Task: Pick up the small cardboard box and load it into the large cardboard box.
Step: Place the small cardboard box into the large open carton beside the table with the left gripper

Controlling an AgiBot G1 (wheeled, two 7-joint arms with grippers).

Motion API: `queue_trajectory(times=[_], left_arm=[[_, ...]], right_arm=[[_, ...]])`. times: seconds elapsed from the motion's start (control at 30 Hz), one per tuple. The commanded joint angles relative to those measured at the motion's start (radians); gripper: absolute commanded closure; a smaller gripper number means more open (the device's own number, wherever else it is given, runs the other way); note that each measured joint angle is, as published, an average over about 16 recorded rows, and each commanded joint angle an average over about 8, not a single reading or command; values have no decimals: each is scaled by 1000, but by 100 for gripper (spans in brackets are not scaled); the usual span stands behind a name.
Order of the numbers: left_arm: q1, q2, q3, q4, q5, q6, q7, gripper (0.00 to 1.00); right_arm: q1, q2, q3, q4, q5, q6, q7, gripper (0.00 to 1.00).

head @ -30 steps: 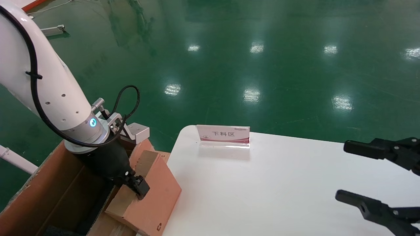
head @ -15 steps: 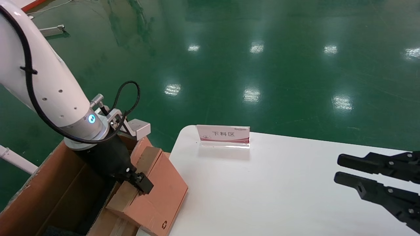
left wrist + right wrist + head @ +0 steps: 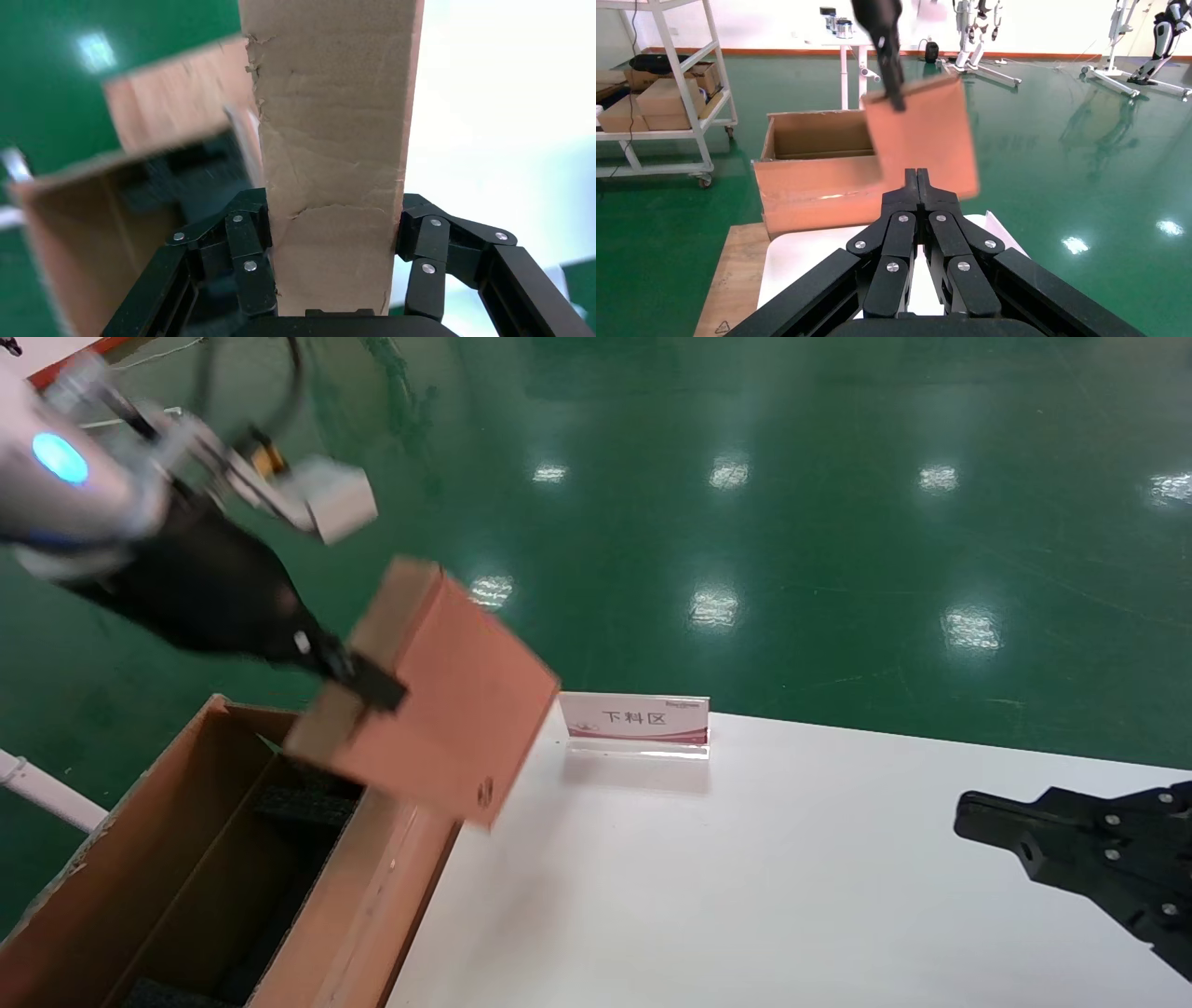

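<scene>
1. The large cardboard box stands open beside the white surface, its near wall touching the surface edge. Black foam lies inside at both visible ends of the floor, and that floor is the target.

2. The small cardboard box hangs tilted in the air, above the corner of the large cardboard box nearest the surface, part of it over the opening and part over the surface edge. It needs to travel further over the opening, away from the surface, before it goes down.

3. The left claw grips the small cardboard box by a narrow side, one finger pressed on each broad face. Because the hold is at one end, the box may swing, so I would move slowly and level it, lining its long side with the length of the large cardboard box.

4. Lower it until it rests on the foam, and only then let go; a drop from height could catch a flap.

5. The right claw is closed on nothing, parked over the surface, well apart from the large cardboard box.
</scene>
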Motion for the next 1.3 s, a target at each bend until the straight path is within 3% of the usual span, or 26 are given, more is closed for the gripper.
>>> queue_trajectory(times=[0.03,0.43,0.77,0.93,1.2,1.3], left_arm=[[-43,-9,-12,-6,7,4,21,100],[-232,-108,-40,-36,96,12,215,100],[-335,-142,128,-36,75,14,277,100],[-440,-90,345,-18,0,14,275,100],[-627,136,924,67,-255,14,288,100],[-664,198,1095,104,-331,15,303,100]], right_arm=[[0,0,0,0,0,0,0,0],[0,0,0,0,0,0,0,0],[0,0,0,0,0,0,0,0],[0,0,0,0,0,0,0,0],[0,0,0,0,0,0,0,0],[0,0,0,0,0,0,0,0]])
